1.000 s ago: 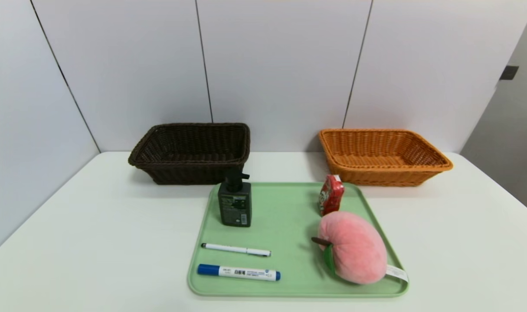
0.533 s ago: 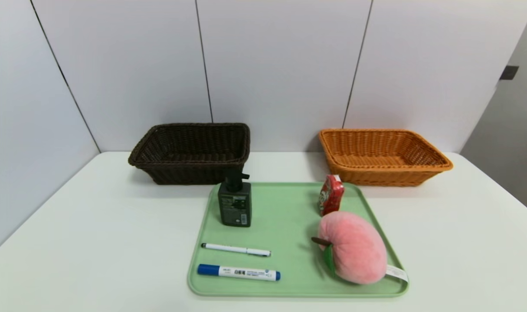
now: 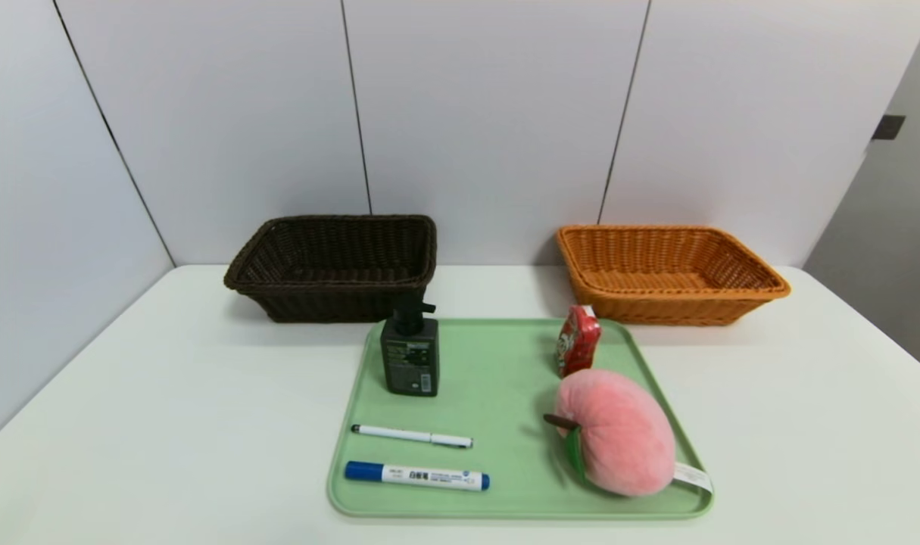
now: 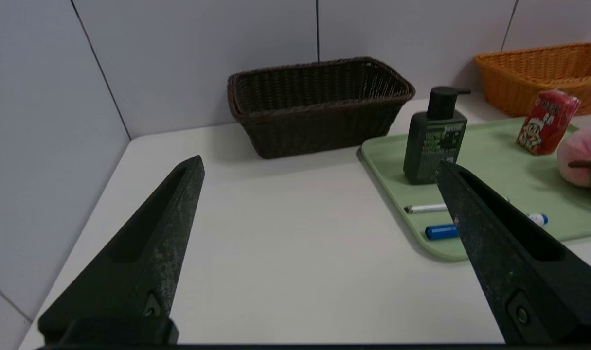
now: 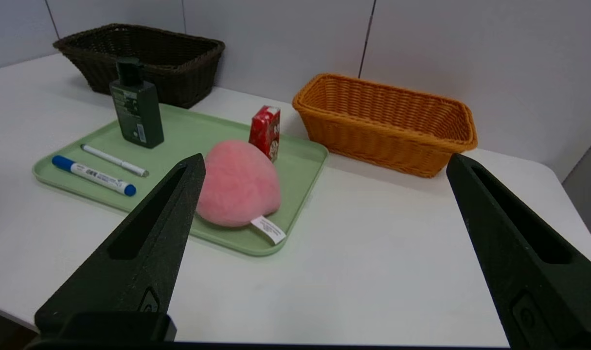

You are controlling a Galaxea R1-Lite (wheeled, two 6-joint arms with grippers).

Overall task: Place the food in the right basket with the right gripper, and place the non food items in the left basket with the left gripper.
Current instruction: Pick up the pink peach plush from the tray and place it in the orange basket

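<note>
In the head view, the green tray (image 3: 505,499) is the landmark, lying on the white table (image 3: 164,424). The dark brown basket (image 3: 331,303) sits behind its far left corner, the orange basket (image 3: 679,306) behind its far right corner. Bare tabletop runs along both sides of the tray, and a bare strip parts the two baskets. On the tray, the pump bottle (image 3: 411,359) stands upright near the far left corner. The thin white pen (image 3: 414,436) and the blue-capped marker (image 3: 418,476) lie toward the tray's near left, apart. The red snack packet (image 3: 578,341) stands near its far right corner; the plush peach (image 3: 619,435) fills its near right part, its white tag reaching the rim.

In the left wrist view, the left gripper (image 4: 319,163) is spread wide and holds nothing, over open table to the left of the tray.

In the right wrist view, the right gripper (image 5: 327,158) is likewise wide apart and unladen, with bare tabletop between the tray's right edge and the table's right edge.
</note>
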